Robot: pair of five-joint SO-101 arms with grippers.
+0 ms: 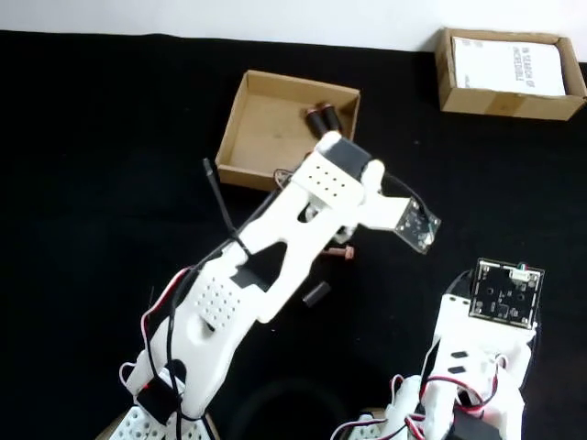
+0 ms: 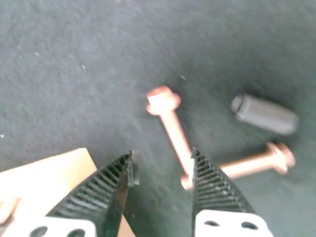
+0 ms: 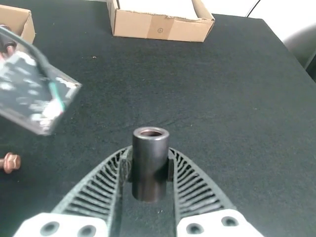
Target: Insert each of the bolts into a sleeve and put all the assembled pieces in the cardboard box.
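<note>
My left gripper is open and hovers just above the black mat, its jaws straddling the end of a copper bolt. A second copper bolt lies crosswise by that finger, and a dark sleeve lies on its side beyond. From above, one bolt and the sleeve peek out beside the left arm. My right gripper is shut on an upright dark sleeve, its bore facing up. The cardboard box holds two assembled pieces.
A second cardboard box with white paper inside sits at the far right corner. The left arm's camera board hangs close in front of the right gripper. A bolt head lies on the mat near it.
</note>
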